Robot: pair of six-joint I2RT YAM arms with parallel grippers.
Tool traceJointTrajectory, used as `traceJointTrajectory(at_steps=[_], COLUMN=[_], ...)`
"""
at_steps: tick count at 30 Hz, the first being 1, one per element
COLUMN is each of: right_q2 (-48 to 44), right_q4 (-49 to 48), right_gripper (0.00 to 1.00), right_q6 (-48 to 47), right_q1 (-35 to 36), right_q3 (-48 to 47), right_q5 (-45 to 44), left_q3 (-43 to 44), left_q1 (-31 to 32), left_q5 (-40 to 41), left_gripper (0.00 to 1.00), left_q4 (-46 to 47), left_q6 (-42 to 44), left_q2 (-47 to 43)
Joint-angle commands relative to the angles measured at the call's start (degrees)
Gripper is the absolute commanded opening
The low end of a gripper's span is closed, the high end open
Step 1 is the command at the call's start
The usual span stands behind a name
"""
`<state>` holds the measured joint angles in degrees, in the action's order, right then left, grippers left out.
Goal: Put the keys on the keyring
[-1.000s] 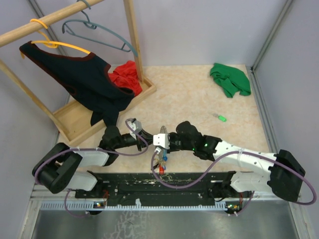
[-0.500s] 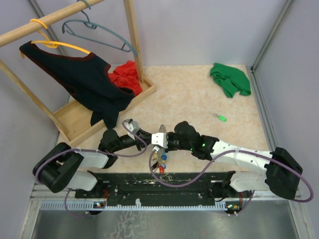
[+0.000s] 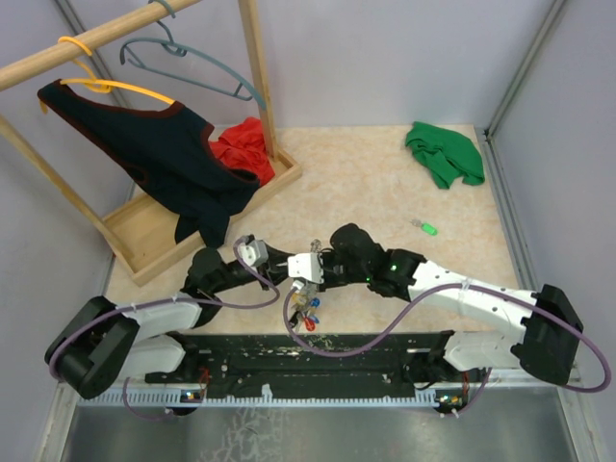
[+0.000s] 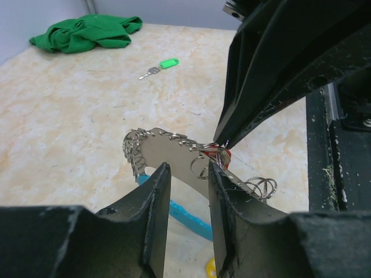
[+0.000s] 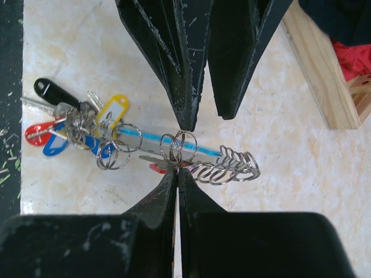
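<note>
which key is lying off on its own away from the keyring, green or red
The green-headed key: it lies alone on the table near the green cloth. The red-headed key is up against the loops of the keyring.

My left gripper (image 4: 186, 169), jaws slightly parted, sits just before the keyring (image 4: 136, 153), which the right gripper (image 4: 219, 143) pinches, with the green key (image 4: 160, 66) and green cloth (image 4: 87, 32) well beyond.

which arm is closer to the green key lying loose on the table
Right. The right arm lies just on the near side of the green key; the left arm is far off to its left, beyond the keyring.
</note>
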<state>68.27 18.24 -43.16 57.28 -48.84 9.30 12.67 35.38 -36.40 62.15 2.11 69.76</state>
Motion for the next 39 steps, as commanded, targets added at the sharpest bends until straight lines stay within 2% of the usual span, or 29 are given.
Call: traceJointTrajectory(at_steps=[1, 6, 12, 23, 35, 39], right_q2=[0.65, 1.6, 1.91, 2.17, 1.48, 1.25], right_q4=[3.51, 5.2, 5.12, 4.84, 4.27, 4.35], right_gripper=[0.0, 0.0, 0.0, 0.0, 0.0, 0.0], right_q6=[-2.37, -3.06, -3.34, -3.25, -3.16, -2.99], right_q1=[0.91, 0.91, 0.93, 0.91, 0.91, 0.92], right_q3=[-5.0, -6.68, -6.97, -7.05, -7.04, -7.19], right_q5=[-0.02, -0.23, 0.01, 0.66, 0.51, 0.39], left_q3=[2.77, 4.82, 6.91, 10.17, 11.52, 11.45], left_q1=[-0.16, -0.13, -0.04, 0.04, 0.79, 0.84], left_q5=[-5.84, -10.0, -14.8, -15.56, -16.4, -15.54], left_gripper=[0.39, 0.41, 0.38, 0.35, 0.26, 0.14], left_q4=[-6.44, -9.7, -9.73, -10.3, -12.82, -13.89], left_q6=[5.5, 5.84, 4.5, 2.8, 2.25, 2.79], left_q2=[-1.98, -1.51, 1.63, 6.57, 9.08, 8.63])
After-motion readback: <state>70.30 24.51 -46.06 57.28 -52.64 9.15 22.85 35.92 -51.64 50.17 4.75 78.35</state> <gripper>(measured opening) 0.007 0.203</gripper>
